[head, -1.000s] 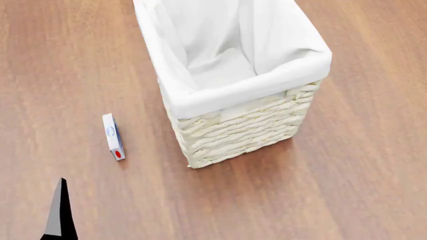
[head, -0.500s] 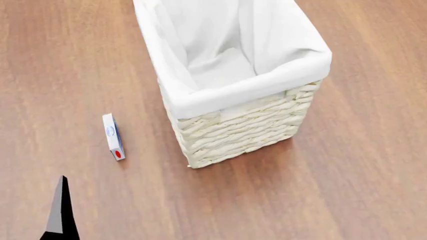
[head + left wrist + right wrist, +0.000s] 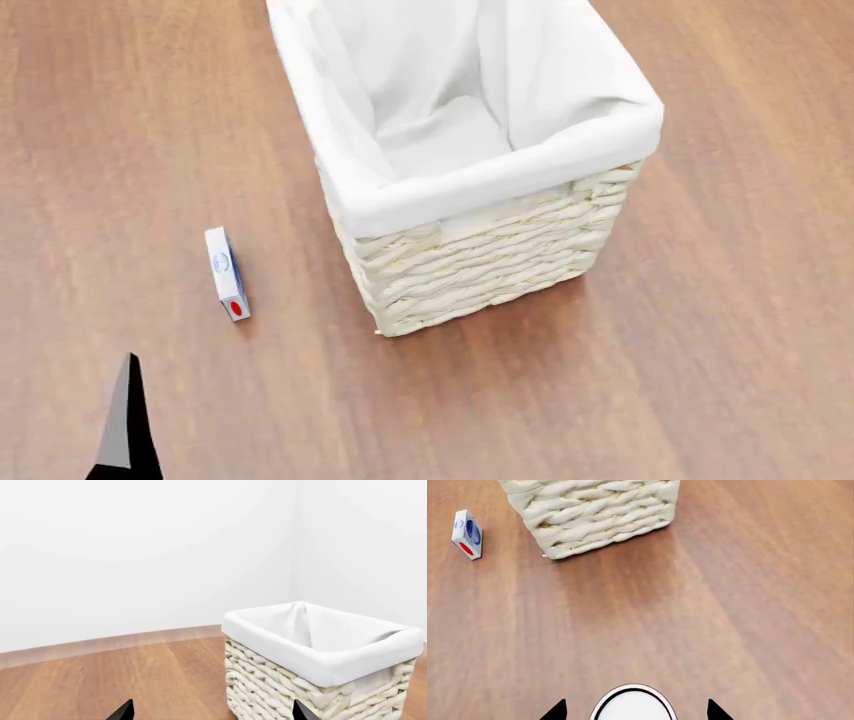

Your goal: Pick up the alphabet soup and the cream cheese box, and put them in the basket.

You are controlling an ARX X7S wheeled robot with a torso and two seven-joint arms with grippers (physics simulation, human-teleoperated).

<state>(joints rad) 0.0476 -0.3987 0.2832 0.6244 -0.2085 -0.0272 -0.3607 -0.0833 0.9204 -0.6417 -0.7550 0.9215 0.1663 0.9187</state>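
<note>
The cream cheese box (image 3: 226,272), a thin white carton with a blue oval and a red patch, lies on the wood floor left of the basket (image 3: 494,180). It also shows in the right wrist view (image 3: 467,534), beside the basket's woven wall (image 3: 594,515). A round white can top with a dark rim, the alphabet soup (image 3: 632,704), sits between the tips of my right gripper (image 3: 636,713), which is still open around it; its label is hidden. My left gripper (image 3: 212,713) is open and empty, facing the basket (image 3: 320,655). One of its fingers (image 3: 127,430) shows at the head view's lower left.
Brown wood floor (image 3: 694,380) stretches all around the basket. A white wall (image 3: 133,555) stands beyond the basket in the left wrist view. The basket's white lining holds nothing that I can see.
The left finger has drifted slightly to the right in the head view. The basket and the cream cheese box have not moved.
</note>
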